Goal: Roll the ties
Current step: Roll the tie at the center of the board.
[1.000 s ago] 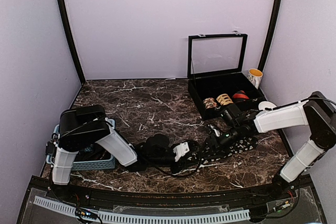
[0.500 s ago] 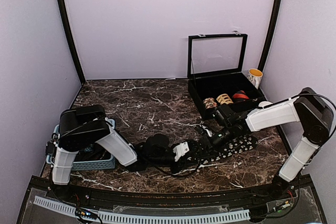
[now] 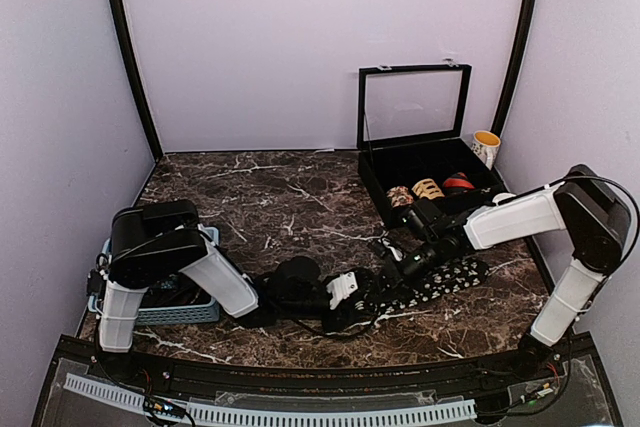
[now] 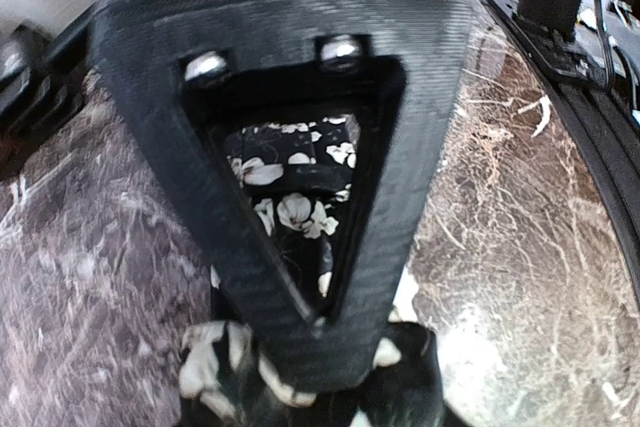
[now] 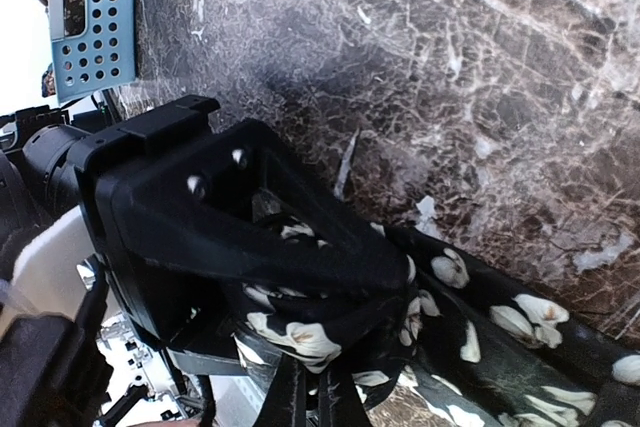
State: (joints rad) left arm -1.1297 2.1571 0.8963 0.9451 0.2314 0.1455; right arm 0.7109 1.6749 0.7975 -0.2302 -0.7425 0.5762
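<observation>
A black tie with white flower prints point(image 3: 445, 282) lies on the marble table, its length running right. Its left end is bunched between both grippers. My left gripper point(image 3: 368, 292) is shut on that end. In the left wrist view point(image 4: 320, 342) printed fabric point(image 4: 290, 212) shows through the finger frame and under the tip. My right gripper point(image 3: 398, 272) meets it from the right. In the right wrist view point(image 5: 312, 397) its fingers stand close together on the tie point(image 5: 500, 347), which wraps round the left finger. Rolled ties, tan point(image 3: 428, 188) and red point(image 3: 458, 183), sit in the case.
A black case point(image 3: 425, 162) with its glass lid raised stands at the back right. A yellow cup point(image 3: 486, 146) is beside it. A blue slotted basket point(image 3: 190, 309) sits at the near left, also in the right wrist view point(image 5: 95, 22).
My right gripper has moved left toward the left gripper, drawing the tie a little left with it. The left arm has barely moved.
</observation>
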